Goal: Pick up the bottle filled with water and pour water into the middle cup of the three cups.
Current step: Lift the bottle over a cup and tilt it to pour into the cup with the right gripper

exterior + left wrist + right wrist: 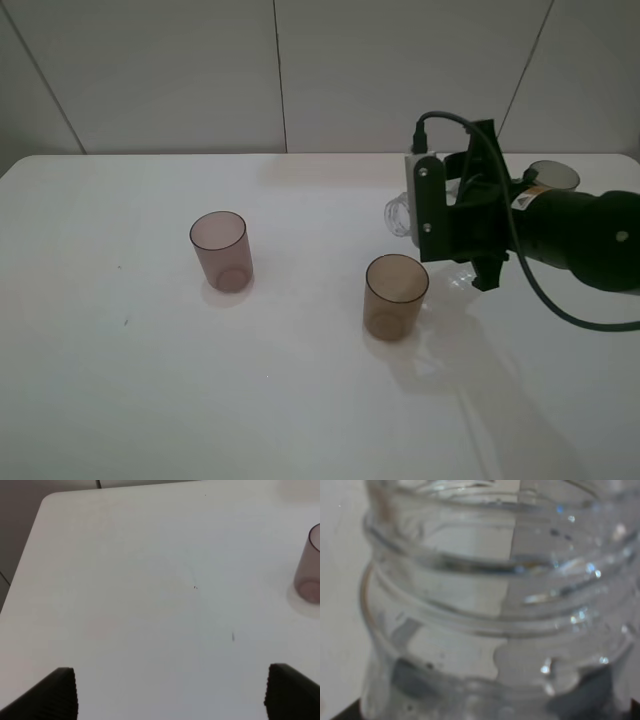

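Surface (120, 400): white; pale panelled wall (150, 70) behind.
Middle cup (395, 295): amber, upright; pink cup (219, 250) at 9 o'clock.
Bottle (398, 215): tipped sideways, 12 o'clock of middle cup.
Right tool (430, 225): clamped on bottle.
Left tool (170, 695): fingers apart.

- Bright, even light from above; faint shadows on the matt white tabletop (120, 400);
- Right wrist view out of focus; glints on the clear threaded plastic bottle (495, 605)

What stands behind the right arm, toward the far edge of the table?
Only the rim and upper wall of the dark grey cup show above the right arm. The arm covers its lower part and base.
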